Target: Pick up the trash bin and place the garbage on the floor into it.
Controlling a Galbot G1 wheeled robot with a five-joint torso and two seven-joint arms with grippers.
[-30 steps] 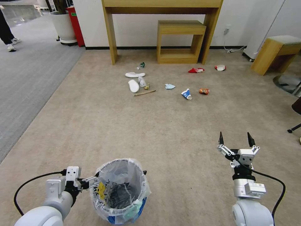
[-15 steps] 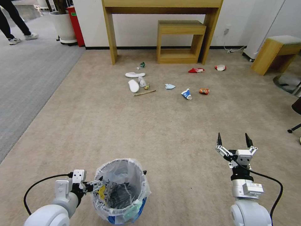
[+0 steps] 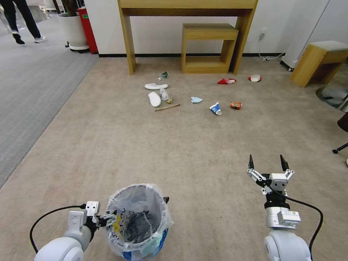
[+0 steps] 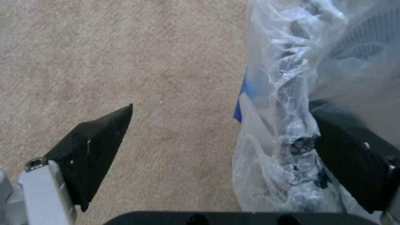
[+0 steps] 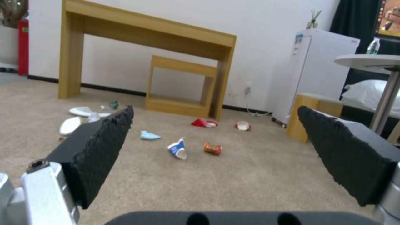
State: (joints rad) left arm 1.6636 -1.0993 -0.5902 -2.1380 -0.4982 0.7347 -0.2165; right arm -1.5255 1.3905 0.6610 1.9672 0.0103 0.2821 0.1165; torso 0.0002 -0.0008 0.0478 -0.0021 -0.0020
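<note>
The left gripper [image 3: 112,218] is spread wide at the bin [image 3: 137,221]: one finger [image 4: 96,150] is out over bare floor [image 3: 181,145], the other [image 4: 358,162] is pressed against the crinkled bag at the rim, with the bin wall just inside it. The right gripper [image 3: 266,165] hovers well apart, jaws wide and empty. The garbage [image 3: 215,108] lies scattered far ahead near a wooden table [image 3: 188,7].

The trash bin [image 3: 138,222] is cut off at its base by the lower edge of the head view, and its crinkled liner veils the dark body. In the left wrist view, one finger of the left gripper [image 4: 221,156] sits behind that plastic, its outline blurred. Beside the white slippers [image 3: 155,92], the small litter includes a wooden stick and clear plastic.
</note>
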